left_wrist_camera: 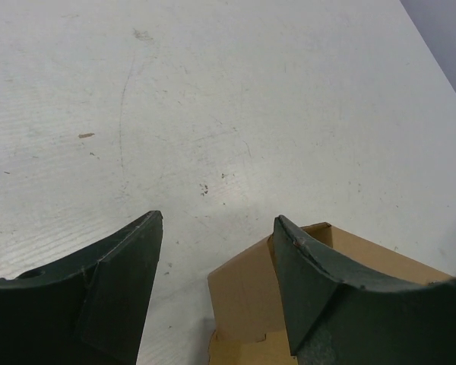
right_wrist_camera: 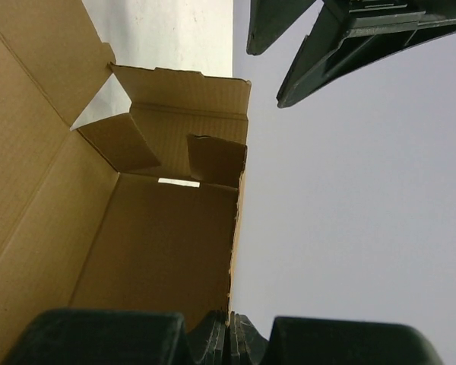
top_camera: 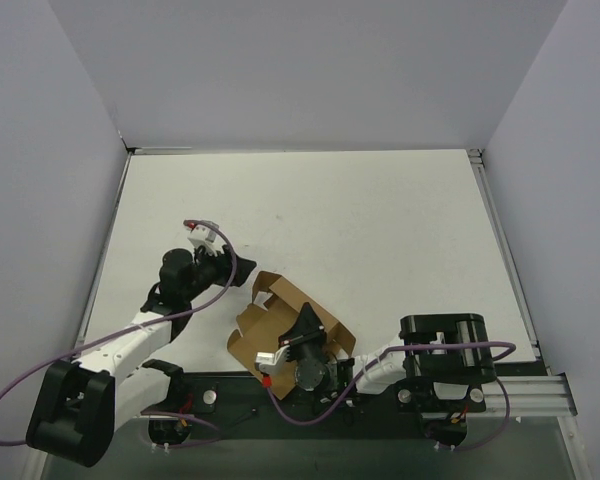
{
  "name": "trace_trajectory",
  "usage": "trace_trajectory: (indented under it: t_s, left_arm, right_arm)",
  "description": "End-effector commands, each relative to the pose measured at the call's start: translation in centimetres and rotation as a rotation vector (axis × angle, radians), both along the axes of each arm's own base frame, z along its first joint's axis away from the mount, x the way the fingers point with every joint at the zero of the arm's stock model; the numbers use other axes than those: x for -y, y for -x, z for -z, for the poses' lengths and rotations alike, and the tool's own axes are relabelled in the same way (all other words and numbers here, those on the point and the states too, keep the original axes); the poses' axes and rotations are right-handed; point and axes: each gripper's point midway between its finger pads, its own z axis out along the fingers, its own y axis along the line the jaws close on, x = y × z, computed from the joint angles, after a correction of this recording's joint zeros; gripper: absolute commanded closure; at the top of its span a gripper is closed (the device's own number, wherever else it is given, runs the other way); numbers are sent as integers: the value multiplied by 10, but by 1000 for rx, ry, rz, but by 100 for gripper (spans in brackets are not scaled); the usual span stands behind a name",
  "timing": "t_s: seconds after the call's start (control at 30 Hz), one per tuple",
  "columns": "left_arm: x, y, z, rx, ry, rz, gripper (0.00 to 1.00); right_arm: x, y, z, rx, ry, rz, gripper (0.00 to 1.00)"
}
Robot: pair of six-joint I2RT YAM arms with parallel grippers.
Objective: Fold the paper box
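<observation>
The paper box point(top_camera: 272, 322) is brown cardboard, half erected, with walls and flaps standing up, near the table's front edge in the top view. My right gripper point(top_camera: 305, 335) is shut on the edge of one box wall; in the right wrist view its jaws point(right_wrist_camera: 232, 338) pinch that thin edge, with the box interior point(right_wrist_camera: 137, 251) to the left. My left gripper point(top_camera: 242, 272) is open and empty just left of the box, not touching it. In the left wrist view, the box corner point(left_wrist_camera: 251, 293) lies between and behind the spread fingers point(left_wrist_camera: 216, 228).
The white table point(top_camera: 380, 230) is enclosed by pale walls on the left, back and right. A metal rail point(top_camera: 530, 385) runs along the near right edge. The left gripper's dark fingers point(right_wrist_camera: 327, 38) show at the top of the right wrist view.
</observation>
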Motion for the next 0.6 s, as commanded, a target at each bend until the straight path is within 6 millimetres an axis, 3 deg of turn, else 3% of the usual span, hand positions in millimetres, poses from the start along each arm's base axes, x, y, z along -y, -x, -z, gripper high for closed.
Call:
trace_trajectory:
  t_s: [0.0,0.2,0.3,0.57]
  left_arm:
    - [-2,-8,-5,5,5,-13,30]
    - [0,-15,30,-79,-45,8,30]
    - [5,-19,38,-84,-56,37,30]
    - [21,1,38,-45,-36,164,31]
  right_arm:
    - [4,3,-10,11,-54,21,100]
    - [4,3,-8,-6,-69,16,100]
    - [5,3,-8,-10,-73,14,100]
    - [7,2,-3,-20,-80,24,100]
